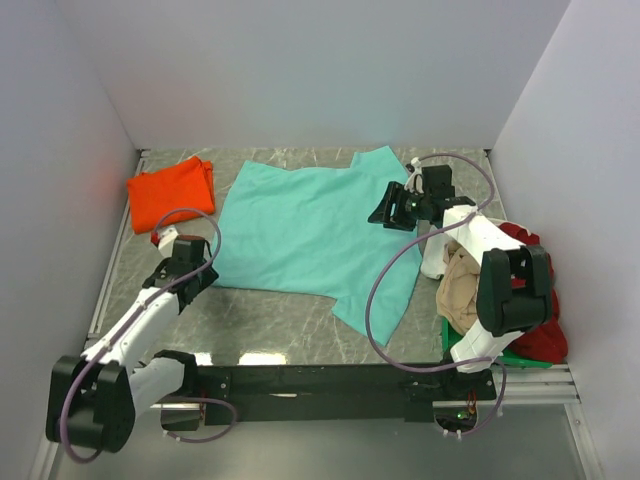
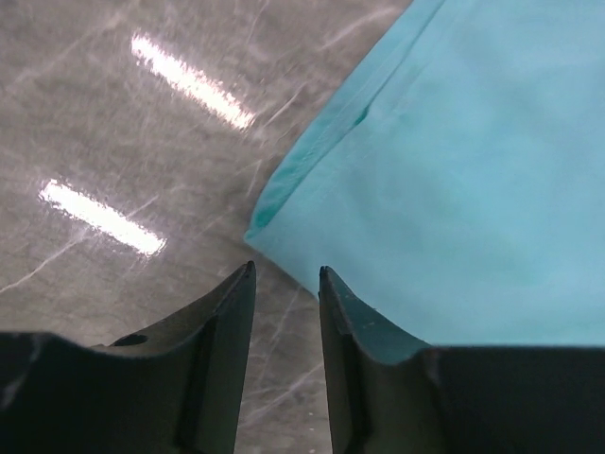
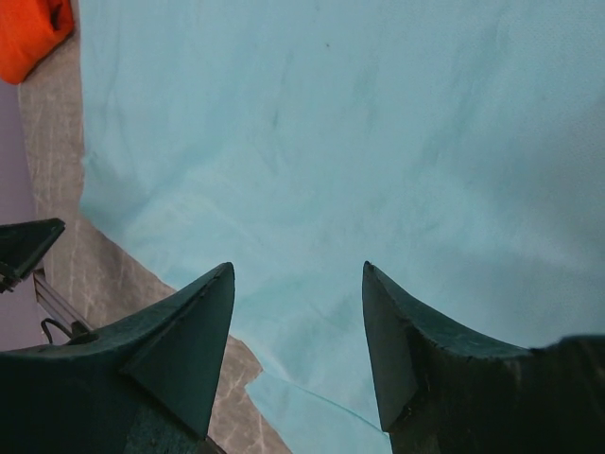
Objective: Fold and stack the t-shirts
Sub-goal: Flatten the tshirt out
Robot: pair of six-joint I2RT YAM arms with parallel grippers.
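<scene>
Your left hand (image 2: 286, 269) is empty, jaws narrowly parted, just short of a corner of the teal t-shirt (image 2: 473, 189) spread on the desk (image 2: 113, 123). Your right hand (image 3: 297, 267) hangs partly open over that shirt. The orange t-shirt (image 1: 170, 192) lies folded far left.

The white-shelled left arm (image 1: 130, 325) and right arm (image 1: 478, 235), black-jointed, are trailing looping mauve cables (image 1: 372, 300) behind black, tapered pincer fingers (image 3: 189, 340).

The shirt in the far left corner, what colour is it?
That shirt is bright orange, clearest in the top external view.
</scene>
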